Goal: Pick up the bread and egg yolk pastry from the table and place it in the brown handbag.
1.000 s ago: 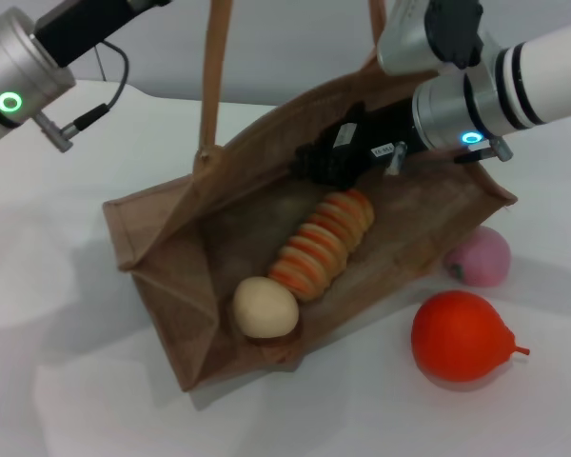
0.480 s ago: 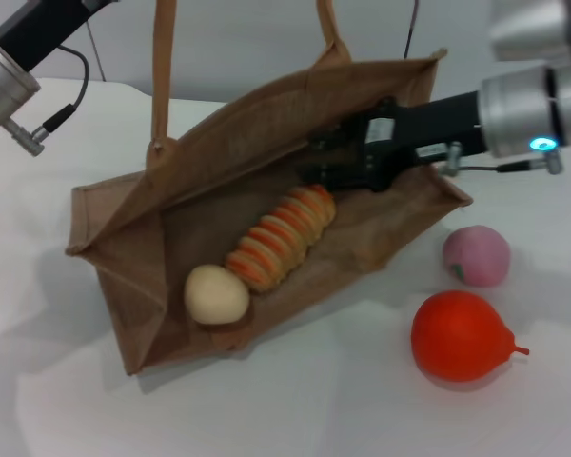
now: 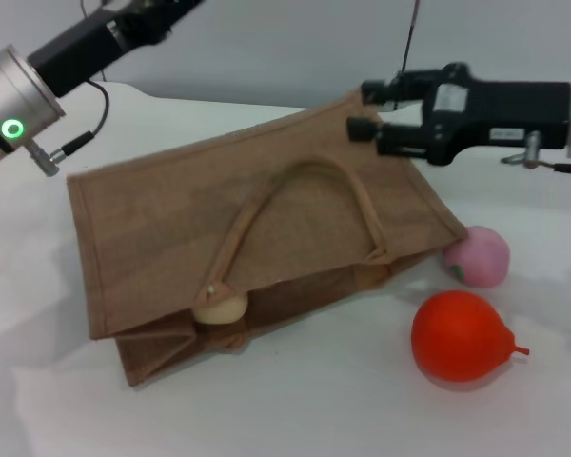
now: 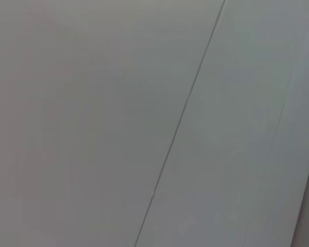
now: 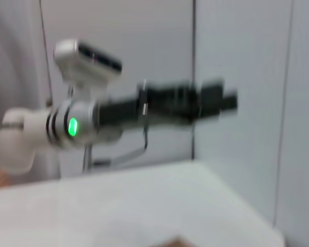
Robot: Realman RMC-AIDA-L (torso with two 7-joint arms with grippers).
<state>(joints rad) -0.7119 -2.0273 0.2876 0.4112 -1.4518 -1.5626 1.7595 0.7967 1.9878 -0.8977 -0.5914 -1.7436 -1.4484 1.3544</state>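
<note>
The brown handbag (image 3: pixel 171 224) lies collapsed flat on the white table, with its loop handles (image 3: pixel 295 186) resting on its upper side. The egg yolk pastry (image 3: pixel 219 307) peeks out of the bag's mouth at the near edge. The bread is hidden, not seen in any view. My right gripper (image 3: pixel 366 110) is open and empty, and hovers just above the bag's far right corner. My left arm (image 3: pixel 67 57) is raised at the upper left. Its gripper is out of the head view and shows blurred in the right wrist view (image 5: pixel 224 100).
A pink ball (image 3: pixel 479 257) lies against the bag's right side. A red-orange pear-shaped fruit (image 3: pixel 462 336) lies in front of it. The white table (image 3: pixel 295 409) stretches in front of the bag and to its left.
The bag's raised side and handles have dropped flat, covering the bread. My right gripper has come out of the bag, up and to the right. The left arm has shifted.
</note>
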